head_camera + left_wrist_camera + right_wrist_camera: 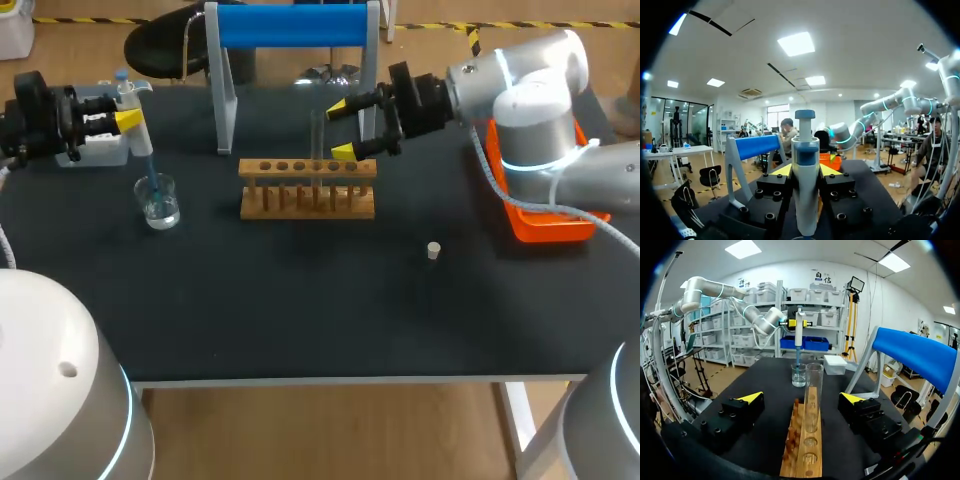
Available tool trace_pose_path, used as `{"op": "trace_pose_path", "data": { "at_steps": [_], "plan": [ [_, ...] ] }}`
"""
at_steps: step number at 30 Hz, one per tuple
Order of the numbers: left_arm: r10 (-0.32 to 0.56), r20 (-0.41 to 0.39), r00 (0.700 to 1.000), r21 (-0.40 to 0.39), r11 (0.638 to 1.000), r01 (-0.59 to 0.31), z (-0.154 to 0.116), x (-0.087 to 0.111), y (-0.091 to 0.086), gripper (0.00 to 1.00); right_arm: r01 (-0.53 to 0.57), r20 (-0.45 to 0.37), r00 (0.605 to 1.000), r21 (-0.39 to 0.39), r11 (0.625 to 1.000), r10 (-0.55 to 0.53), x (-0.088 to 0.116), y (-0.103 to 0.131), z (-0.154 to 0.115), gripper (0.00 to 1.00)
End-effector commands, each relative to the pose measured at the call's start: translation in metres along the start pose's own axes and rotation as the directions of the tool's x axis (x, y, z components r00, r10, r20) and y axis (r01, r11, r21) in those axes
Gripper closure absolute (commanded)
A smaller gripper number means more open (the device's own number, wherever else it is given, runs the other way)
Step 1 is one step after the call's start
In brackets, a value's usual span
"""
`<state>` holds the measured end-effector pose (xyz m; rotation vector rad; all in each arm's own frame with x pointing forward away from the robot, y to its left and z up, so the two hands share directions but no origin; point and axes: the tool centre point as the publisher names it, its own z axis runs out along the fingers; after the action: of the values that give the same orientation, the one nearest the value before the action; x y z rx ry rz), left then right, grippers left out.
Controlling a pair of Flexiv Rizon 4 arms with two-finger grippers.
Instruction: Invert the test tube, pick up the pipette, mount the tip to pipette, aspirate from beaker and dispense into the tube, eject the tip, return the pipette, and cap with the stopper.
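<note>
Pipette (130, 98), white-and-blue plastic, long axis upright: clamped between my left fingers (128, 120), blue tip (152, 172) down inside the clear glass beaker (159, 205). Test tube (318, 140), clear glass: upright, mouth up, in the wooden rack (307, 192) on the black desk (300, 300), well to the beaker's right, just ahead of my right fingers (343, 128), which stand apart, clear of it. Small pale stopper (433, 250): loose on the desk. Step, as I judge it: aspirating; dispensing would take my left arm rightward.
</note>
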<state>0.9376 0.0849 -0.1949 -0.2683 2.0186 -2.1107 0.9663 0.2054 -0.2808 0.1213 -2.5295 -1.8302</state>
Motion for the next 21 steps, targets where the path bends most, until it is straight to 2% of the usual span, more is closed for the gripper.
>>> {"op": "trace_pose_path", "data": {
  "at_steps": [1,21],
  "plan": [
    [0.0,-0.002,1.0,-0.001,1.0,0.0,0.0,-0.001,0.0,1.0,0.007,-0.01,1.0,0.023,1.0,-0.007,-0.005,-0.002,0.009,0.0],
    [0.0,-0.002,1.0,-0.001,1.0,0.0,0.0,-0.001,0.0,1.0,0.052,0.002,0.999,0.139,0.989,-0.052,-0.024,0.001,0.041,0.0]
  ]
}}
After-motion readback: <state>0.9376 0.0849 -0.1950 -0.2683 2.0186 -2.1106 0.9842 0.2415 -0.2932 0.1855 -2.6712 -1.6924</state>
